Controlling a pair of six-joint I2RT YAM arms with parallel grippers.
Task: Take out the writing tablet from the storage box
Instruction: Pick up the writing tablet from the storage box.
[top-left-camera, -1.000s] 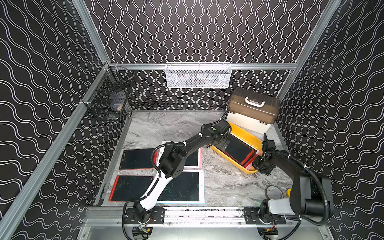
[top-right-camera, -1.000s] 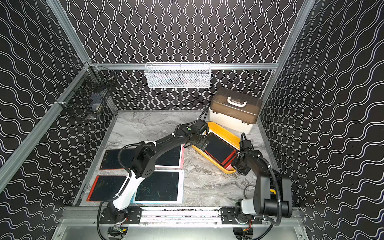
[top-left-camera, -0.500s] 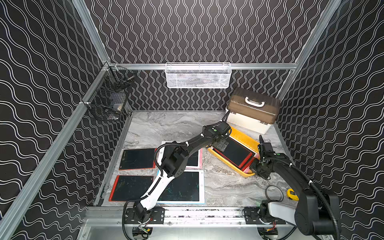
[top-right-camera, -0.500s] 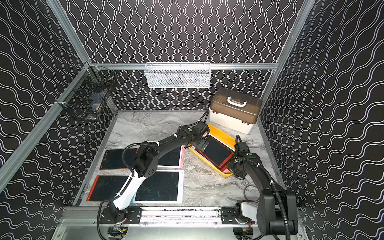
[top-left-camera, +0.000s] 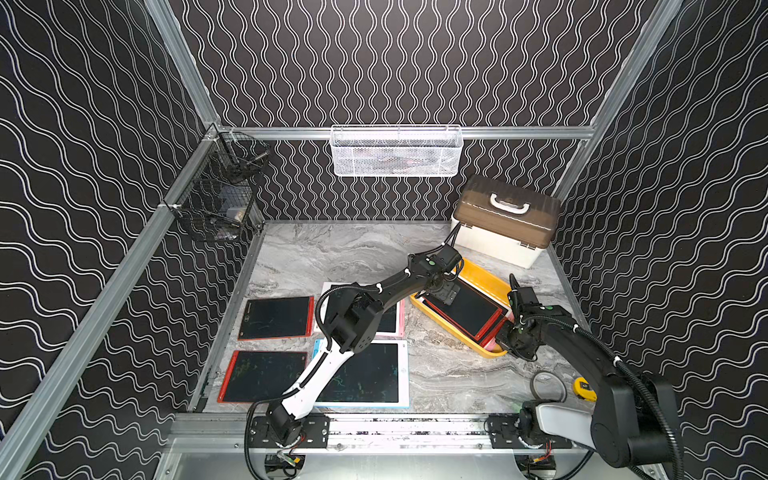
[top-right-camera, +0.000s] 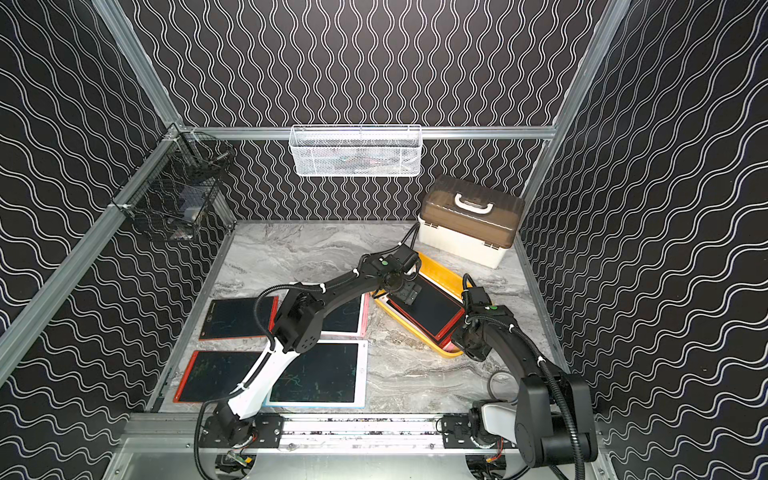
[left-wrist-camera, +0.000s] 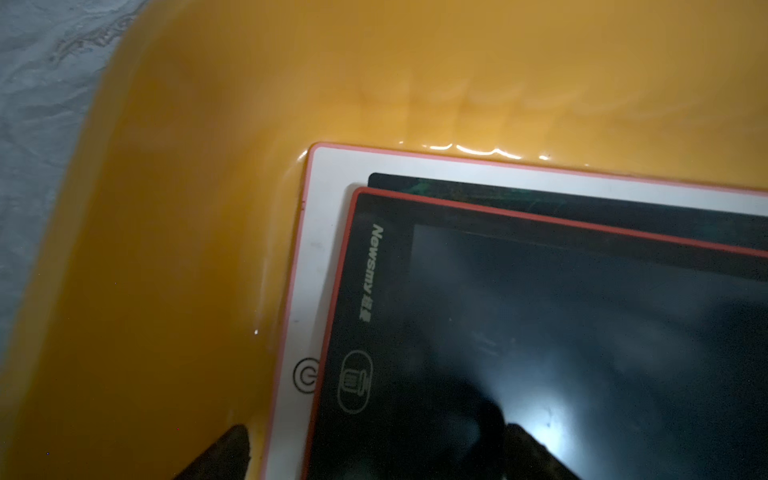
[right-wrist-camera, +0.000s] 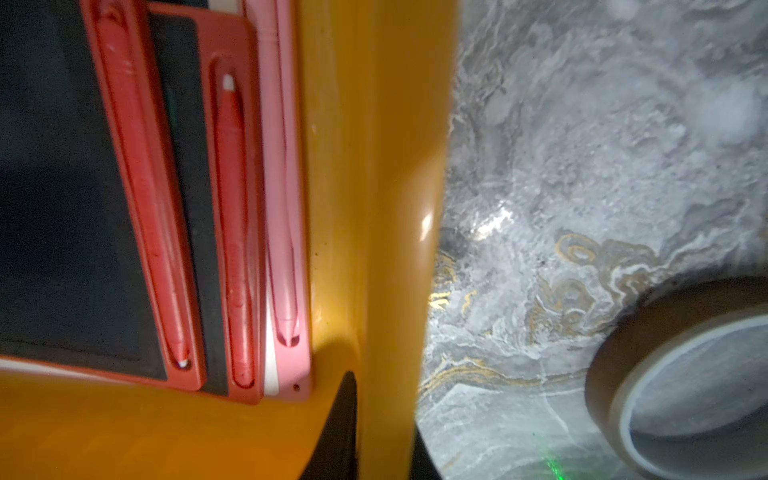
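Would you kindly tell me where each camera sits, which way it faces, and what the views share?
Top views: high at front, looking down at the table; left arm and right arm show whole.
Left wrist: above the storage box, facing the red tablet; open left gripper tips show.
Right wrist: at the box's rim, which the right gripper clamps; tape roll nearby.
Shared: both wrist views show the red tablet and box.

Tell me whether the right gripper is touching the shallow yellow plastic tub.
Touching. The right wrist view shows the right gripper closed on the rim of the shallow yellow plastic tub, one finger inside the wall, the other outside.
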